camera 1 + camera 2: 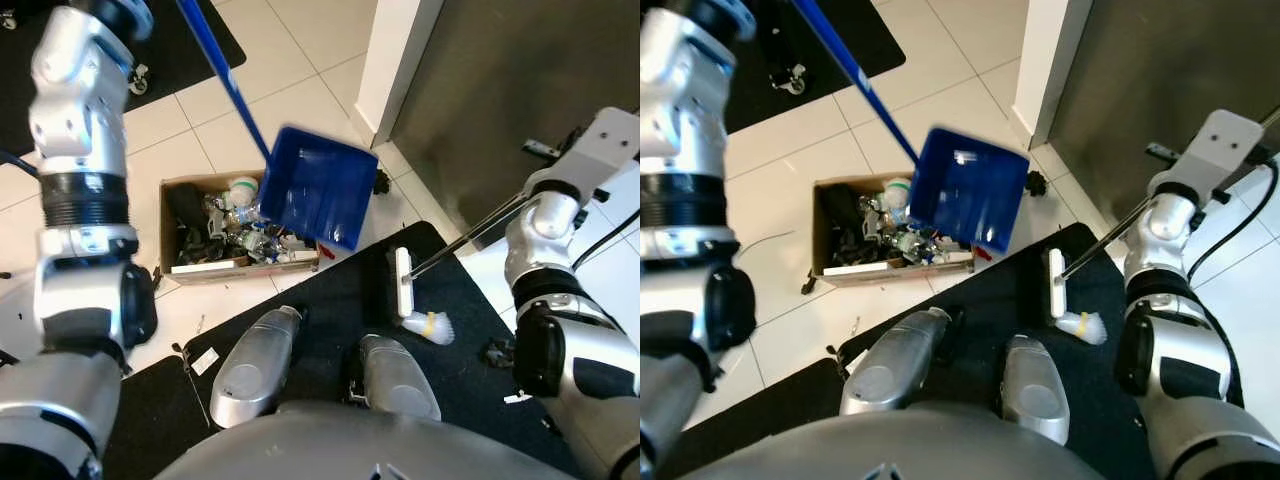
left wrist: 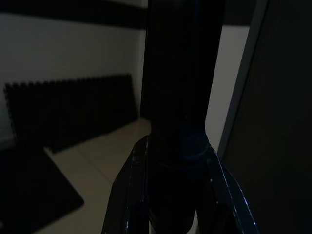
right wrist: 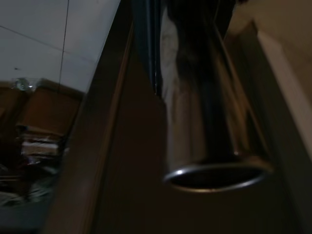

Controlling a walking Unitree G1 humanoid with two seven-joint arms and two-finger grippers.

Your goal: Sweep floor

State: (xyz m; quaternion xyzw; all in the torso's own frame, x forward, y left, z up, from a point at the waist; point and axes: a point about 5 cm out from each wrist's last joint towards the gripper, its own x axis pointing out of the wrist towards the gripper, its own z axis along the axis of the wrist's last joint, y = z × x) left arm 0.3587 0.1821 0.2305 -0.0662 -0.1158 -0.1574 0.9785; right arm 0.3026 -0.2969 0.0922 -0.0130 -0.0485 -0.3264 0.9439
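A blue dustpan [image 1: 318, 190] hangs tilted in the air over the right end of a cardboard box [image 1: 172, 232] filled with rubbish. Its long blue handle [image 1: 222, 72] runs up and left toward my raised left arm. In the left wrist view my left gripper [image 2: 179, 156] is shut on that handle, which looks dark there. A broom with a white head [image 1: 403, 282] rests on the black mat [image 1: 330, 300]. Its metal handle [image 1: 470, 232] slants up to my right arm. In the right wrist view my right gripper [image 3: 209, 122] is shut on this shiny tube.
A small white thing with a yellow band [image 1: 430, 326] lies on the mat beside the broom head. A white door frame [image 1: 395, 60] and a dark panel [image 1: 520, 90] stand at the back right. Another black mat [image 1: 190, 45] lies far left. Small scraps [image 1: 203, 360] sit near my legs.
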